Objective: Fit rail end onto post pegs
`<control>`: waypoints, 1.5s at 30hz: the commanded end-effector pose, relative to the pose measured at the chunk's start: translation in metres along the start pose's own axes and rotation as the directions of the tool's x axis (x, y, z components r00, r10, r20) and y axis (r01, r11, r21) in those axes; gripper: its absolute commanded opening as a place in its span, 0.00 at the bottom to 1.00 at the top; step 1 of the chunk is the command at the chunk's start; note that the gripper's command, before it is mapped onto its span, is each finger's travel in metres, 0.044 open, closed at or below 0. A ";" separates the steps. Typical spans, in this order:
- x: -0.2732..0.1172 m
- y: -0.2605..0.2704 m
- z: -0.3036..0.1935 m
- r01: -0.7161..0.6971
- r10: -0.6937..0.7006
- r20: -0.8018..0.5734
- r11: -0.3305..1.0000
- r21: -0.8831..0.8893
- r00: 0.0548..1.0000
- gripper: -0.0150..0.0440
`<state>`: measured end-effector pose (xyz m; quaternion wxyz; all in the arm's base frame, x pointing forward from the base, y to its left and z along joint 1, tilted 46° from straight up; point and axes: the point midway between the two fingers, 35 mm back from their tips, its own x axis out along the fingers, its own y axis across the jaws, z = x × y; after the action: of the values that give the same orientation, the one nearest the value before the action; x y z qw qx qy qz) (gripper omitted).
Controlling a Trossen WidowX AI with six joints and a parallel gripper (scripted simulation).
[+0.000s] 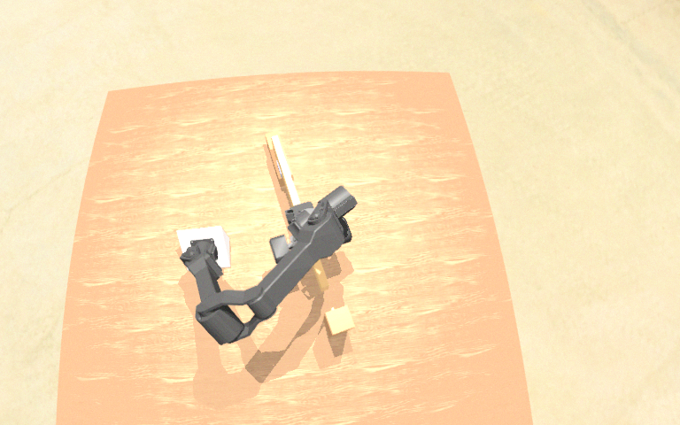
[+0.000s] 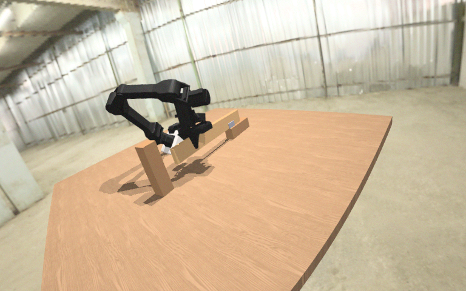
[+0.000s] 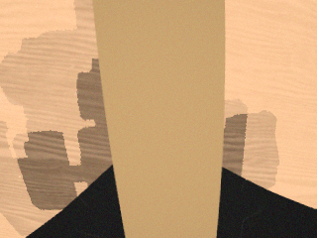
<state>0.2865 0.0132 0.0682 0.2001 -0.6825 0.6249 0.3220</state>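
Half of the work, I judge: my gripper (image 2: 196, 141) is clamped on the rail (image 2: 213, 131), its near end lifted beside me; the post (image 2: 155, 168) stands apart ahead, pegs not entered, release remaining.

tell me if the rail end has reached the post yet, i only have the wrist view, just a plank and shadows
Observer: No. In the exterior view the rail has its near end lifted off the table, with a gap to the post.
Operator: far end ok
Observer: It sits by the bracket on the footboard block.
Operator: where's my grip
Observer: The hand is shut on the rail around mid-length, nearer the post end.
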 end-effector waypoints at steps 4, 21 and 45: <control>0.000 -0.001 0.004 0.005 -0.005 0.018 1.000 -0.001 1.000 0.25; -0.001 0.000 0.002 0.005 -0.005 0.018 1.000 -0.001 1.000 0.25; 0.000 0.000 0.004 0.005 -0.005 0.018 1.000 -0.001 1.000 0.25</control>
<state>0.2855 0.0126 0.0645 0.2041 -0.6797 0.6246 0.3259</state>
